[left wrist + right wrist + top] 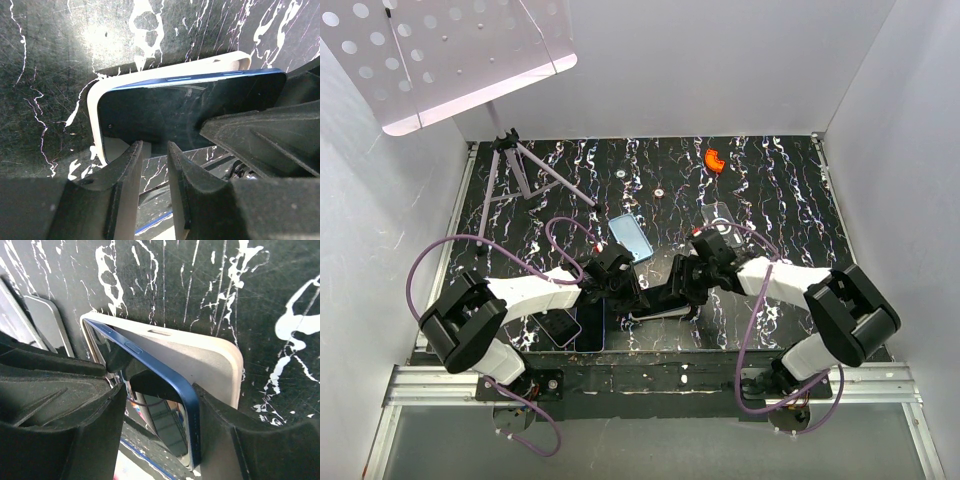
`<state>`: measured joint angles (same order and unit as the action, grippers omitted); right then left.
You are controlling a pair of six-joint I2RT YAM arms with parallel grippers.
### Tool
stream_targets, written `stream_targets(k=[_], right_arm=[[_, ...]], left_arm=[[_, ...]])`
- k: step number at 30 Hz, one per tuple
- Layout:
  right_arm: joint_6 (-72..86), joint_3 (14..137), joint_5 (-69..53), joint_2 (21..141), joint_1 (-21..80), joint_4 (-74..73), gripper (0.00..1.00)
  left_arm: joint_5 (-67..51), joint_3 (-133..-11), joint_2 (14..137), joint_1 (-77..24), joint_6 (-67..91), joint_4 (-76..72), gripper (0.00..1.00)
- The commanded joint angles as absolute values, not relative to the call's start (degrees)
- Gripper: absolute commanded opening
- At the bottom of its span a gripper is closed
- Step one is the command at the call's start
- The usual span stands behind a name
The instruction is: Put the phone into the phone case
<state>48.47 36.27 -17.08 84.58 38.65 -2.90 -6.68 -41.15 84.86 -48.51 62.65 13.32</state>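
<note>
One end of the phone (pixel 150 367) sits in the pale case (pixel 205 355) on the bench (pixel 200 280), its other end tilted up and between the open fingers of my right gripper (pixel 160 407) (the nearer one), while my left gripper (pixel 155 157) looks nearly pressed together, holding what I cannot tell.

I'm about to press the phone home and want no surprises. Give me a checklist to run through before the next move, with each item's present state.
1. One end of the blue phone tucked inside the white phone case rim: ok.
2. Other end of the phone seated: not ok, it is tilted up out of the case.
3. Right claw closed on the phone: not ok, it is open, a finger on each side.
4. Left claw pinching the case: cannot tell.
</note>
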Motion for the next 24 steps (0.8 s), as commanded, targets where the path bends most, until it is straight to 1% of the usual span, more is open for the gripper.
stream_targets(k=[1, 9, 16, 24], right_arm=[[41.14, 40.07, -2.65, 91.84, 41.13, -18.87, 0.64], [39.46, 44.82, 4.12, 92.81, 42.10, -28.73, 0.74], [38.06, 47.02, 7.29, 92.73, 42.10, -33.75, 0.75], [35.95, 48.34, 4.75, 91.67, 43.68, -32.52, 0.75]], left_arm=[[-4.40, -39.99, 86.92, -48.87, 63.10, 17.92, 0.26], [-3.25, -39.82, 86.66, -48.87, 64.86, 20.39, 0.23], [-2.90, -39.11, 87.01, -48.87, 65.74, 21.18, 0.22], [-2.73, -39.20, 86.84, -48.87, 65.57, 21.09, 0.22]])
